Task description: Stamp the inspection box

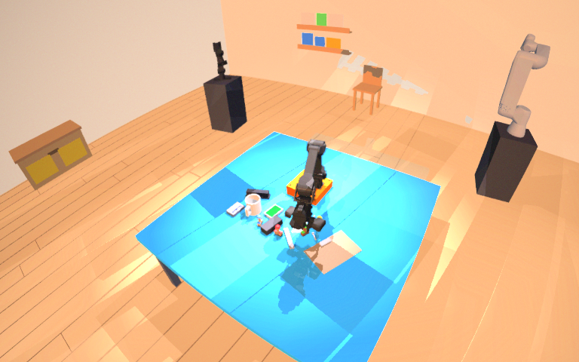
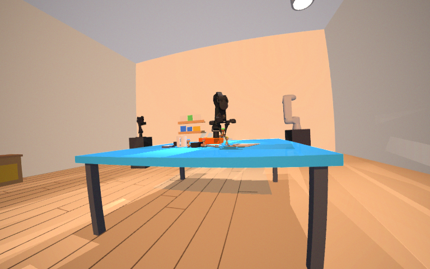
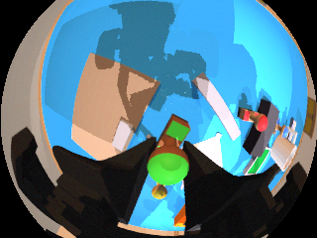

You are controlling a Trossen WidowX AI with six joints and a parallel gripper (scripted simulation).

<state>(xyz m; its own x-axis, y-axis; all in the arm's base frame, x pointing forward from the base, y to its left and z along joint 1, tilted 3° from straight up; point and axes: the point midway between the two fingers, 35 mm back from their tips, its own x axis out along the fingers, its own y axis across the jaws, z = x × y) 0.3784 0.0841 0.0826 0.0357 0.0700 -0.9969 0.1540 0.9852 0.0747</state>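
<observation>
My gripper is shut on the green-knobbed stamp, which hangs upright above the bench. A green square shows on its brown block in the wrist view. The lettering cannot be read. A white card lies just right of the stamp in the wrist view, partly hidden by a finger. A tan sheet lies on the other side, with a small white block at its edge. The green pad in a white case lies near the mug. No inspection box or print can be made out.
A dark block and a red-knobbed stamp stand near a white strip. A yellow-knobbed stamp is behind the gripper. A mug and an orange box stand further back.
</observation>
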